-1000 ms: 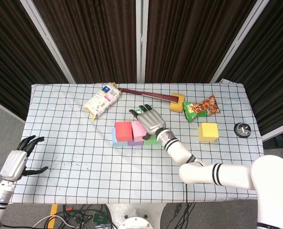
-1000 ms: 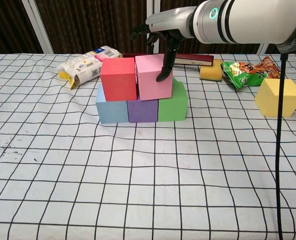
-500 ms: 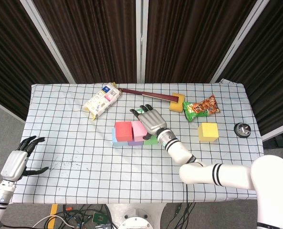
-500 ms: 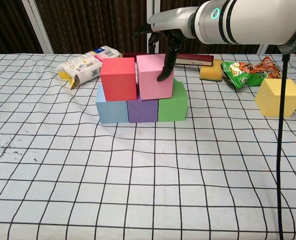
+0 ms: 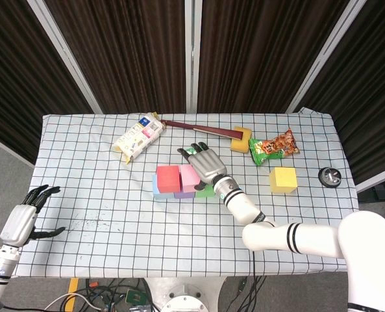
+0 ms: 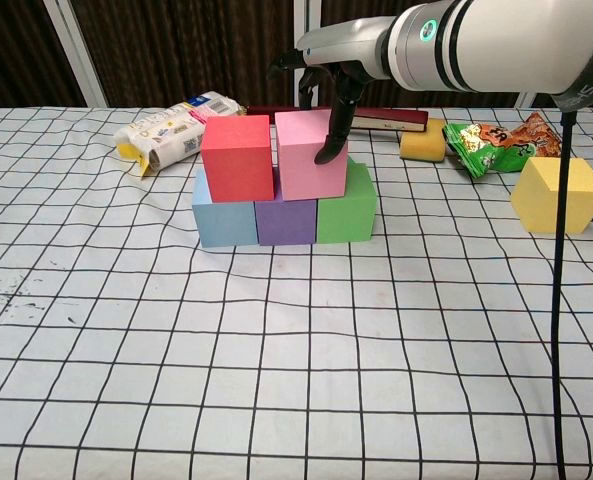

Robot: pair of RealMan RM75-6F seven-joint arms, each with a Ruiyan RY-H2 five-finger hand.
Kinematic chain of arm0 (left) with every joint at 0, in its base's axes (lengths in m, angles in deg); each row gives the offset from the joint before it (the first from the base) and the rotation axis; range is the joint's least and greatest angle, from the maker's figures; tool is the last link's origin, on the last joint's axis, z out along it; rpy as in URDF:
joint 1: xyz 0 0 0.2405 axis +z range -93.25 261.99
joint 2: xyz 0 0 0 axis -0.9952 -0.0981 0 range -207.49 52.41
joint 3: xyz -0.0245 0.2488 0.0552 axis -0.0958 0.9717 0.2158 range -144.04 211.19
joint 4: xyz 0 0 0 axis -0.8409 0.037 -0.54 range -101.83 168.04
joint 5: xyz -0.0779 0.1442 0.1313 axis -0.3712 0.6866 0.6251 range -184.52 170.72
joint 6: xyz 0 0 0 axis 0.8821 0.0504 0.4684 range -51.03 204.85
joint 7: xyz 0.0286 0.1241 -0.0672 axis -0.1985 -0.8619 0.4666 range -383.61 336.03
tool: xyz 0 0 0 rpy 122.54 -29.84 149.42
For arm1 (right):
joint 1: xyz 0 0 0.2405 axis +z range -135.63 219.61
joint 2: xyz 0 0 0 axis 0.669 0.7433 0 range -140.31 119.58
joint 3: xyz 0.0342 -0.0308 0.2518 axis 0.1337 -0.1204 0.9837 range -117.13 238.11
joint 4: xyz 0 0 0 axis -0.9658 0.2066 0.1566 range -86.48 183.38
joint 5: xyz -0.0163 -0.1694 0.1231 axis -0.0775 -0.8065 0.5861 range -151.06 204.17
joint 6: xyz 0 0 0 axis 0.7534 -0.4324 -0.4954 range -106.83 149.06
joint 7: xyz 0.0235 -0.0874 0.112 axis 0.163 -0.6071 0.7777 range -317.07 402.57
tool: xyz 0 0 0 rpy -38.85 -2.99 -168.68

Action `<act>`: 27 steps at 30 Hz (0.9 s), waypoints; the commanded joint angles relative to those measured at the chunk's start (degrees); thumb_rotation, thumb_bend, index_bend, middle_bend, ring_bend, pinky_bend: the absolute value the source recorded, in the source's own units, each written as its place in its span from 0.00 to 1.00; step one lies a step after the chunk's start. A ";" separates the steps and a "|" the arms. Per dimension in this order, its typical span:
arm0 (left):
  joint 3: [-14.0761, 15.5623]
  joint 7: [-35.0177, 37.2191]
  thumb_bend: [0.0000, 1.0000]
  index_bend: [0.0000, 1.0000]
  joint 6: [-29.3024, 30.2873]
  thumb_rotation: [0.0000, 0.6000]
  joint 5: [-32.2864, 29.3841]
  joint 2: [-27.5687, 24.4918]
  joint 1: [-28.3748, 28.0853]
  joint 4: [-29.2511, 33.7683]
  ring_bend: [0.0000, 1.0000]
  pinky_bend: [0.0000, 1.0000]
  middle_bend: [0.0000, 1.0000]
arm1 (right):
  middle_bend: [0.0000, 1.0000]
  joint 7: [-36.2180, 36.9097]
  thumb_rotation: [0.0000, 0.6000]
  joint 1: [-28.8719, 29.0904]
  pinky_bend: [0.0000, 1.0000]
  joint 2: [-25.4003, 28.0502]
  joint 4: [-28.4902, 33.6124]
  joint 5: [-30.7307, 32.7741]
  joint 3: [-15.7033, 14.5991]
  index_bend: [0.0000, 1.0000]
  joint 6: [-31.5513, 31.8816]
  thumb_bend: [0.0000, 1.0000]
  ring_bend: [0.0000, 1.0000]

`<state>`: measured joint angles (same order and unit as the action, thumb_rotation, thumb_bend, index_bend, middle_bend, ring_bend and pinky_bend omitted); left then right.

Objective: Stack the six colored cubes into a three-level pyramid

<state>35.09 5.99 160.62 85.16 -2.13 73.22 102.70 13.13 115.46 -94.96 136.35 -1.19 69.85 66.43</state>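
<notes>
Dark curtain panels back a worktop (image 5: 82, 195) covered in a black-grid white cloth.

Status: two of three levels are built. The base row holds the blue cube (image 6: 224, 217), purple cube (image 6: 285, 220) and green cube (image 6: 348, 207), set touching side by side. The second level holds the red cube (image 6: 237, 158) and pink cube (image 6: 309, 153), with a small gap between them.

My right hand (image 5: 204, 162) is over the right rear of the pink cube with fingers spread and the cube in its grasp; one fingertip (image 6: 325, 155) is at the cube's right edge. My left hand (image 5: 24, 220) hangs off the worktop's left edge, fingers apart, holding nothing.

Remaining: the yellow cube (image 6: 558, 195) sits well apart at the right. I judge it must go centred on top, across the red/pink seam.
</notes>
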 commanded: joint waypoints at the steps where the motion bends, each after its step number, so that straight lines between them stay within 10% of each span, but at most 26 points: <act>1: 0.02 0.20 0.03 0.13 -0.06 1.00 -0.04 0.02 0.02 -0.09 0.07 0.11 0.17 | 0.49 -0.18 1.00 0.07 0.00 -0.09 0.06 0.13 -0.03 0.00 0.29 0.11 0.02; 27: 0.18 2.11 0.03 0.13 -0.26 1.00 0.03 0.41 -0.05 -1.32 0.07 0.11 0.17 | 0.49 -4.06 1.00 1.49 0.00 -0.48 2.18 6.01 0.30 0.00 4.09 0.12 0.02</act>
<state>35.27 8.11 160.36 85.20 -1.72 73.17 101.37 9.07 116.95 -95.44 138.53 4.82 70.14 70.52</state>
